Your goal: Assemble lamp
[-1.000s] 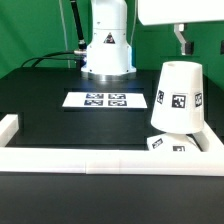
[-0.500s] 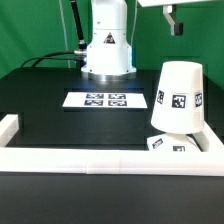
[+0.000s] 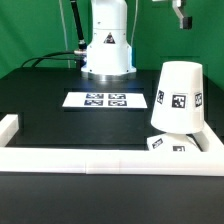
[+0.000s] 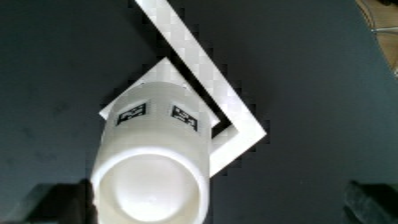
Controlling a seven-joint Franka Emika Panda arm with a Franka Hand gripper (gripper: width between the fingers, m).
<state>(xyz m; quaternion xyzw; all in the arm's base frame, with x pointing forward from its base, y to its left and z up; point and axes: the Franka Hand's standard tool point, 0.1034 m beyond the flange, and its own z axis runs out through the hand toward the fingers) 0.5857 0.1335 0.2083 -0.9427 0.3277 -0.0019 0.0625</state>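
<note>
Exterior view: the pincer (image 3: 181, 16) sits at the top edge of the frame, higher than half a second ago and a little higher than one second ago, when it already hung well above the shade (image 3: 179, 96). It holds nothing; only its lower tip shows, but the wrist view shows it wide open. The shade has not shifted across the three pictures. Judgement: the shade has been released and the arm is retreating, so the lamp looks complete or nearly so.

The shade is a white truncated cone, narrow end up, with square tags on its side, slightly tilted. It rests on the blocky base (image 3: 170, 144), also tagged, in the near right corner of the black surface (image 3: 60, 125), against the white rail (image 3: 100, 165). The marker board (image 3: 105, 100) lies well apart, further back. The bulb is not visible, presumably under the shade.

Wrist view: looks down on the shade (image 4: 157, 170), its rounded top closest and two tags below, with the rail corner (image 4: 196, 70) behind. Pincer fingers at the bottom left and right, wide apart.
</note>
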